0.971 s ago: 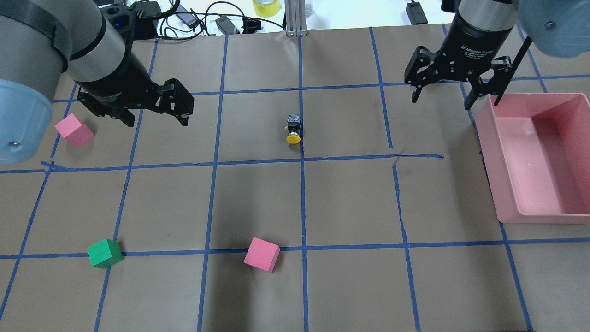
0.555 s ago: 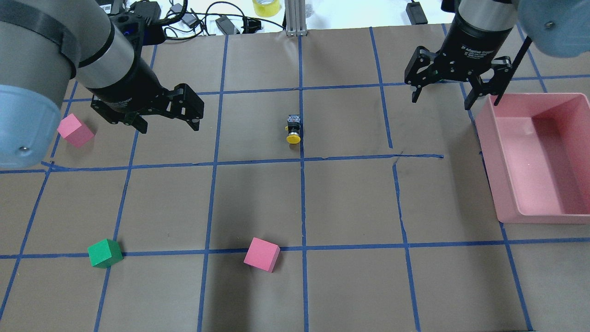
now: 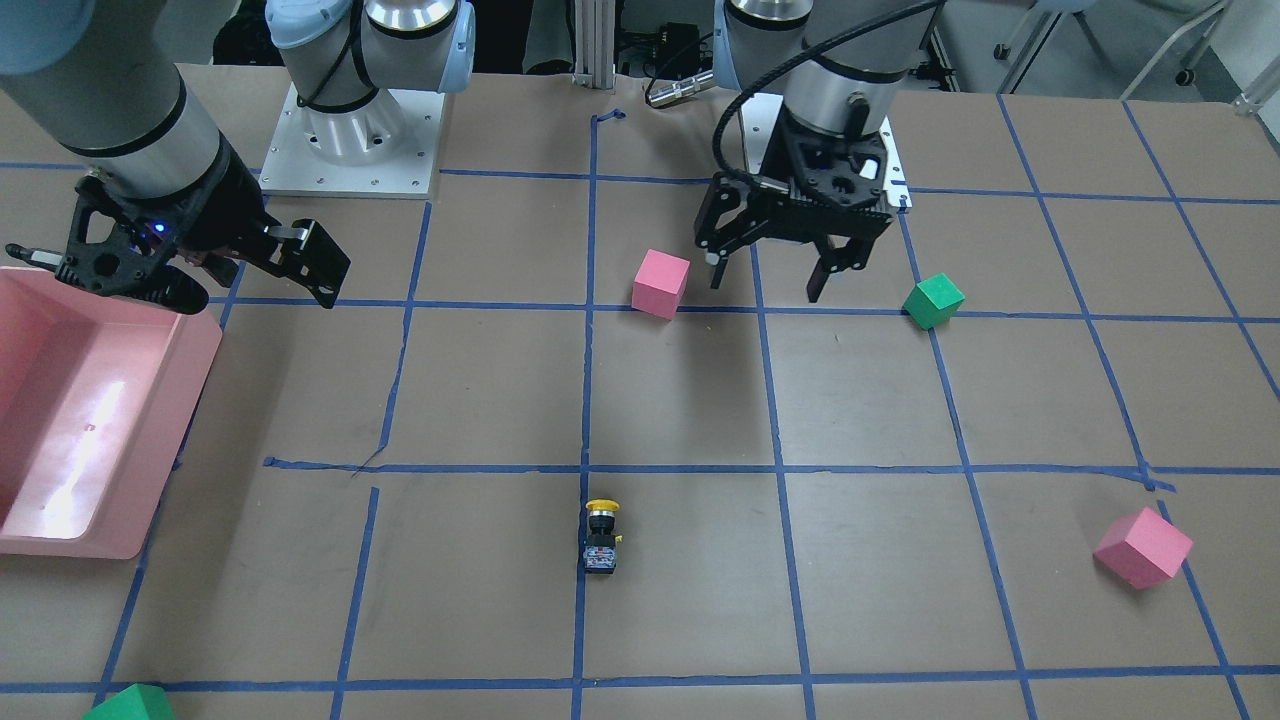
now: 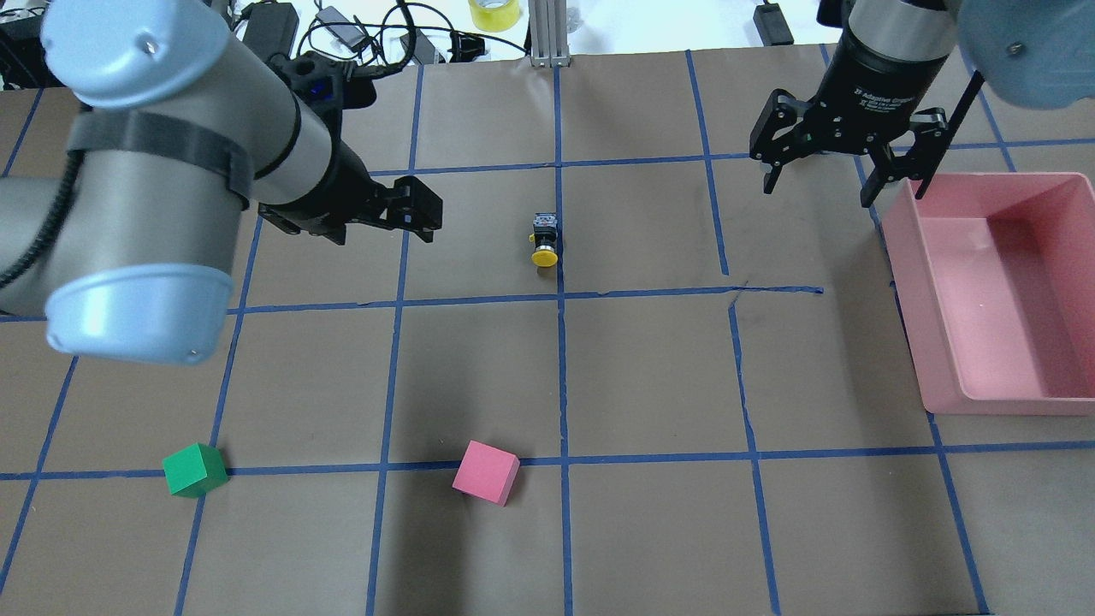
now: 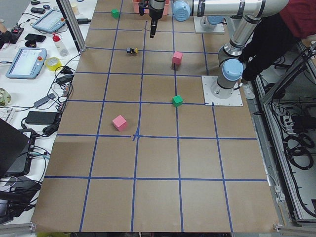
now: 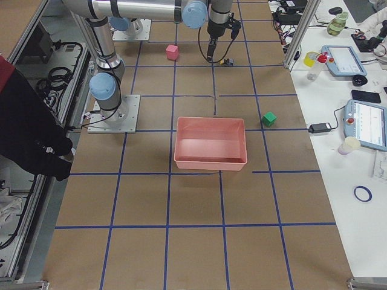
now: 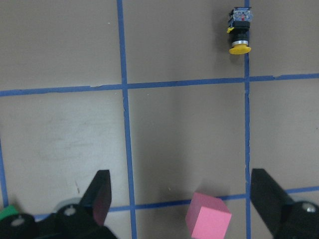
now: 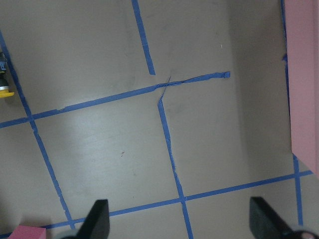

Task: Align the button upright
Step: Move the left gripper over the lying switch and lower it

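Yellow guides our eye: the small push-button (image 4: pixel 545 239), with its round yellow cap, black body and pale contact block, lies on its side on the brown paper-covered table (image 4: pixel 650 376). It is well apart from the pink plastic bin (image 4: pixel 932 342), off the bin's long side that faces the robot's left arm. Its cap points toward the robot and its block away, and we see it just beside a line of blue tape (image 4: pixel 562 368).

We find the black two-finger right gripper (image 4: pixel 819 190) hanging above the table just beside the bin's far corner on the button's side. Its fingers stand wide apart and hold nothing. The left gripper (image 3: pixel 765 288) is farther from the bin than the button is, in the air, its fingers likewise spread and empty. In its wrist view we see the button lying ahead of the fingertips.

A pink cube (image 4: pixel 486 472) sits well apart from the bin and nearer the robot than the button. A green cube (image 4: pixel 195 470) lies farther from the bin than that, and a second pink cube (image 3: pixel 1143 547) farthest of all. Another green cube (image 6: pixel 269 118) rests near the bin, off the side turned away from the robot.
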